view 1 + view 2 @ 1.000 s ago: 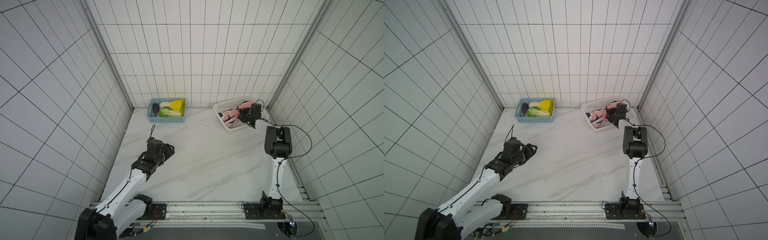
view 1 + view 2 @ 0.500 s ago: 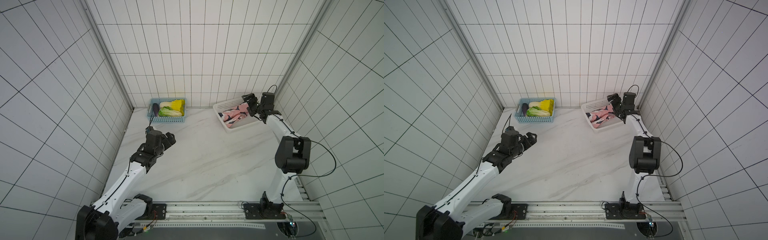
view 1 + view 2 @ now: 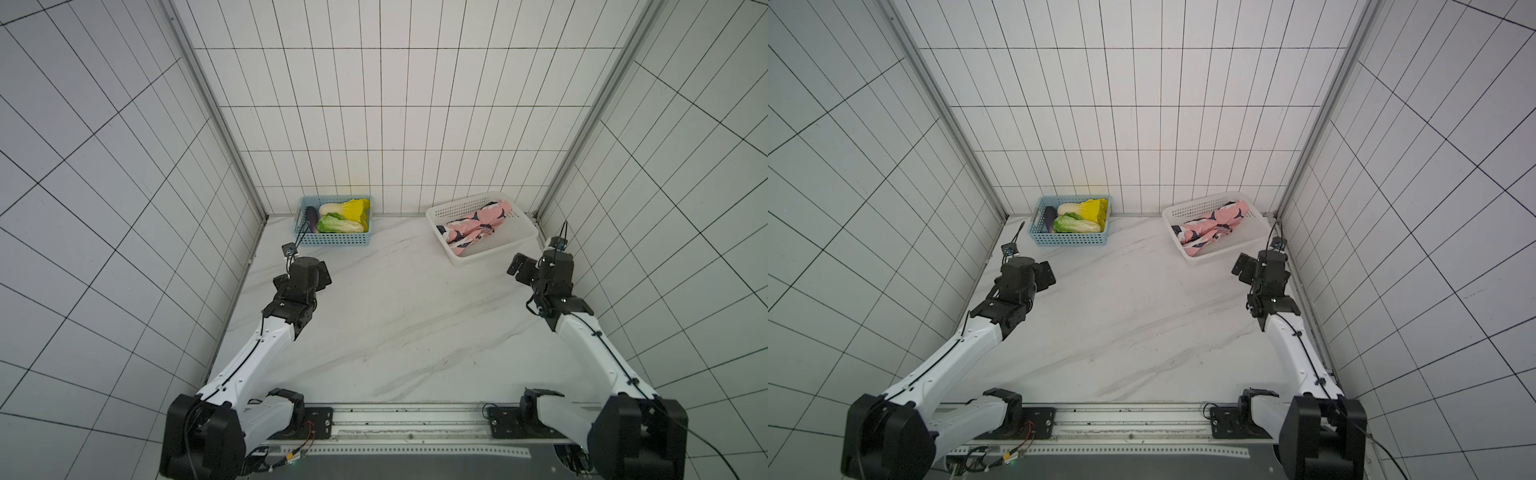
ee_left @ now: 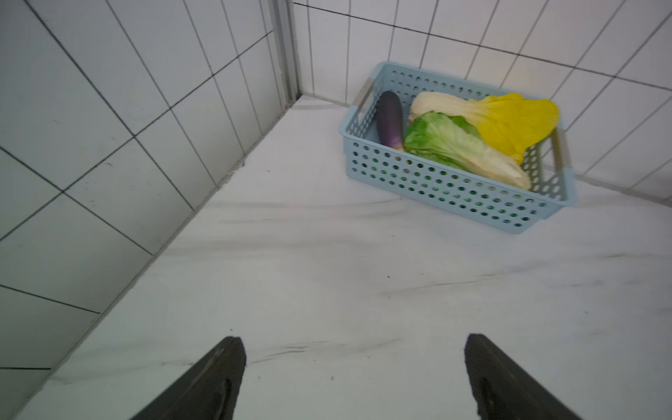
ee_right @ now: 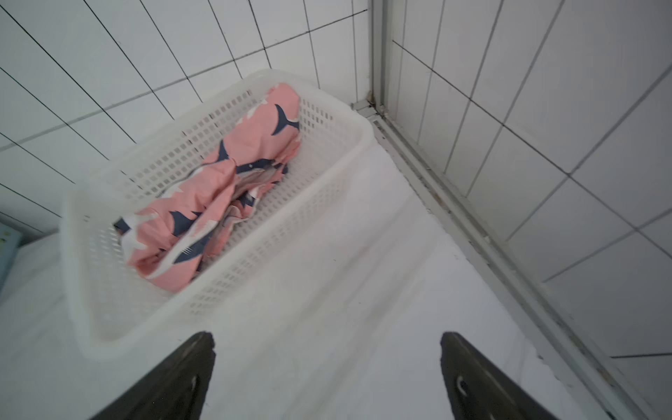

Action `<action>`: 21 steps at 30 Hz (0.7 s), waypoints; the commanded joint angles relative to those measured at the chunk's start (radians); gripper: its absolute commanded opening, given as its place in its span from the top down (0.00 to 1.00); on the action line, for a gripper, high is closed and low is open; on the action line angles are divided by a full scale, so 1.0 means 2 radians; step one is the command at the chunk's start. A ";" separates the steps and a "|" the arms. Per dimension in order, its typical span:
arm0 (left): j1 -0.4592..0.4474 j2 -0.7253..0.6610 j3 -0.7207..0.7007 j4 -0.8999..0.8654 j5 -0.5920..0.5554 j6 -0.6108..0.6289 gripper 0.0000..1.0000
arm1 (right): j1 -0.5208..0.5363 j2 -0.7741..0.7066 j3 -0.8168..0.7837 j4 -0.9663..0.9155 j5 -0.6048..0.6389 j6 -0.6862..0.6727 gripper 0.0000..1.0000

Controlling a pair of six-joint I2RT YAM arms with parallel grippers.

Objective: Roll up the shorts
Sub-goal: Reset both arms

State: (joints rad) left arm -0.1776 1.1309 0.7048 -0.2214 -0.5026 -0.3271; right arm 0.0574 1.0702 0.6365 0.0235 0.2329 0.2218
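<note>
The left arm (image 3: 254, 358) and right arm (image 3: 593, 352) have white links, black joints, thin black cables; fingers (image 4: 203, 385) dark, tapered, possibly rubber-faced.

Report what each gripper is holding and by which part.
Nothing is held. The left gripper and the right gripper are both open and empty; the shorts lie in the white basket.

enclosure closed on three sides by white tiled walls: back wall (image 3: 382, 124), left wall (image 3: 83, 187), right wall (image 3: 685, 187). tiles rectangular, dark grout lines, no visible damage. metal corner posts (image 3: 212, 104) run up both rear corners. work surface (image 3: 395, 332) white, marble-patterned, grey veining. lighting even and diffuse; shadows soft.
</note>
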 commanded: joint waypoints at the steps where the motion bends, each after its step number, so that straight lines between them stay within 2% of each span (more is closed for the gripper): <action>1: 0.049 0.028 -0.016 0.071 -0.029 0.055 0.02 | -0.012 -0.009 -0.072 0.106 0.111 -0.082 0.01; 5: 0.085 0.059 -0.036 0.116 -0.012 0.064 0.03 | -0.020 0.014 -0.096 0.144 0.105 -0.079 0.01; 9: 0.088 0.072 -0.077 0.207 0.001 0.079 0.04 | -0.048 0.038 -0.114 0.204 0.090 -0.057 0.01; 14: 0.089 0.104 -0.101 0.290 0.011 0.095 0.06 | -0.070 0.075 -0.137 0.299 0.031 -0.061 0.01; 17: 0.093 0.117 -0.108 0.320 0.024 0.098 0.06 | -0.072 0.102 -0.118 0.278 0.003 -0.034 0.01; 21: 0.102 0.112 -0.116 0.334 0.047 0.094 0.06 | -0.071 0.130 -0.139 0.356 -0.084 -0.039 0.01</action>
State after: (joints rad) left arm 0.0101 1.3609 0.4850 0.3473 -0.4541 -0.1486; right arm -0.0788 1.2980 0.3916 0.5854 0.2016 0.1360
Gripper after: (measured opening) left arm 0.942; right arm 0.990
